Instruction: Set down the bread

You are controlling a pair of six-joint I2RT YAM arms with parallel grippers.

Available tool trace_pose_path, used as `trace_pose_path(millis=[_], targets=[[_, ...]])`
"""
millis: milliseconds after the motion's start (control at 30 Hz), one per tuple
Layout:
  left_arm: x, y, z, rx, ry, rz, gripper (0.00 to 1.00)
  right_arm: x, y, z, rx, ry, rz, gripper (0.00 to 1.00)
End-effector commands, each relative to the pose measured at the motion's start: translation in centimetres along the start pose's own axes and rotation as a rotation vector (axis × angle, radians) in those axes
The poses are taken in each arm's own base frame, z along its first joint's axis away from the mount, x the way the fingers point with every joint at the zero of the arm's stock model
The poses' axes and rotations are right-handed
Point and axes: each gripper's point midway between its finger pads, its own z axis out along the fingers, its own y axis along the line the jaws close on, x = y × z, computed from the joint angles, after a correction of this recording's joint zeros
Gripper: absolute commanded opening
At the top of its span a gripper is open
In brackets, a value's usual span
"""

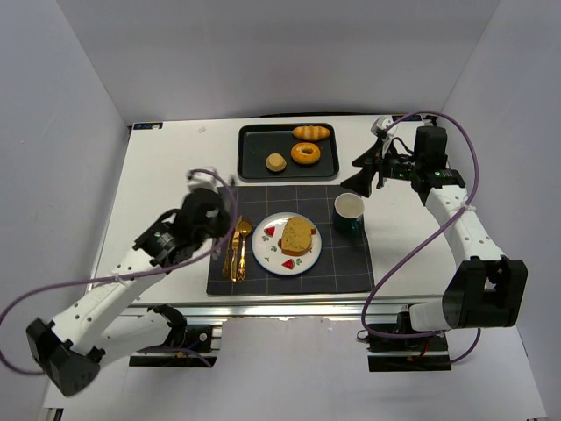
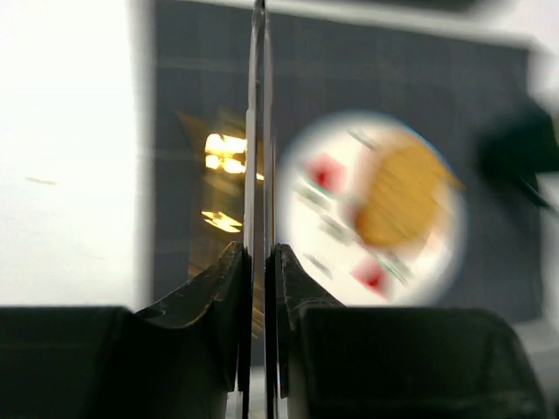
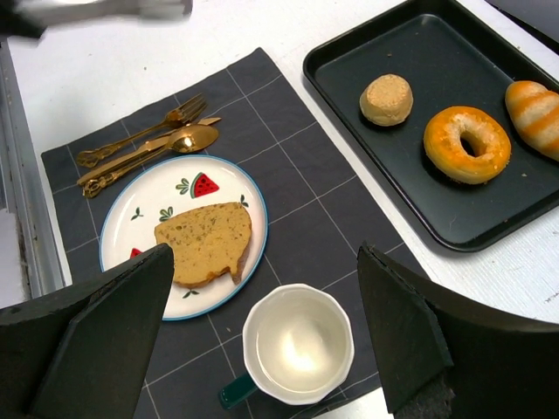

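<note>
Right wrist view: bread [image 3: 205,243], a flat golden-brown slice with speckled, porous crumb and a darker crust, lies on the plate [image 3: 113,229].
Plate: round, glossy white, blue rim, watermelon motifs; one edge is hidden behind a black finger; it rests on a dark, grid-stitched placemat [image 3: 288,166].
Right end effector [image 3: 264,271]: released, with wedge-shaped matte fingers spread wide and nothing between them.
Left end effector [image 2: 259,105]: black fingers clenched on thin metal tongs; tips cut off at the frame's top, scene beneath blurred.
Mug [image 3: 297,343]: white inside, scalloped rim, dark green handle, empty.
Cutlery [image 3: 144,148]: gold-toned and ornate, on the placemat beside the plate.
Tray [image 3: 437,52]: black, rectangular, raised rim, on the white tabletop [image 3: 262,26]; holds a ring doughnut [image 3: 467,142], a small round bun [image 3: 387,99] and a glossy striped roll [image 3: 533,113] cut off at the edge.
</note>
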Motion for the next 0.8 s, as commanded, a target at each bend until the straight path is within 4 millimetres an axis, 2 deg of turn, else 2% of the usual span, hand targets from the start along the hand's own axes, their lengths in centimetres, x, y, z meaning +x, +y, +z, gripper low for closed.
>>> trace_pose_path(millis=[0,67,100,133,167,200,233,267,333,400,467,500,567,667,700,767], targets=[[-0.8,6.0,2.9,-0.083,-0.009,0.109,0.18,-0.1,0.8,-0.2,-0.026,-0.009,-0.036,0.89],[0.2,7.3,5.5,-0.051,0.032,0.123,0.2,0.4,0.6,-0.1,-0.027,0.009,-0.039,0.9],[0.0,9.4,6.4,-0.075,0.041,0.141,0.2,0.5,0.7,0.0,-0.033,0.015,-0.04,0.89],[0.2,9.3,7.5,-0.016,0.043,0.155,0.23,0.8,0.8,0.0,-0.037,0.025,-0.039,0.89],[1.1,10.1,8.7,-0.025,0.076,0.165,0.26,0.9,0.8,0.0,-0.036,0.029,-0.041,0.89],[1.2,11.5,9.5,-0.052,0.08,0.158,0.27,0.9,0.8,0.0,-0.036,0.029,-0.043,0.89],[1.0,12.1,10.3,-0.052,0.066,0.153,0.31,1.1,0.9,0.0,-0.036,0.032,-0.045,0.89],[2.2,13.1,11.3,-0.069,0.104,0.139,0.32,1.1,0.9,-0.1,-0.035,0.032,-0.049,0.89],[2.5,14.7,12.5,-0.088,0.106,0.111,0.34,1.1,1.2,-0.2,-0.035,0.03,-0.055,0.89],[4.5,16.0,13.4,-0.108,0.144,0.093,0.37,1.1,1.4,-0.4,-0.032,0.03,-0.062,0.89],[5.2,16.9,14.0,-0.127,0.15,0.075,0.4,1.3,1.5,-0.5,-0.027,0.033,-0.061,0.89],[6.4,17.3,14.3,-0.133,0.181,0.057,0.41,1.3,1.5,-0.5,-0.023,0.036,-0.062,0.89],[7.4,18.1,14.5,-0.145,0.209,0.029,0.43,1.6,1.5,-0.6,-0.018,0.047,-0.063,0.89],[7.2,18.8,14.3,-0.172,0.205,-0.005,0.52,2.2,1.2,-0.6,0.027,0.089,-0.05,0.89],[6.7,19.0,14.2,-0.183,0.19,-0.01,0.64,2.2,0.9,-0.5,0.064,0.099,-0.019,0.89],[5.5,18.9,13.7,-0.19,0.154,-0.013,0.73,3.0,-1.0,-0.4,0.209,0.159,0.018,0.89]])
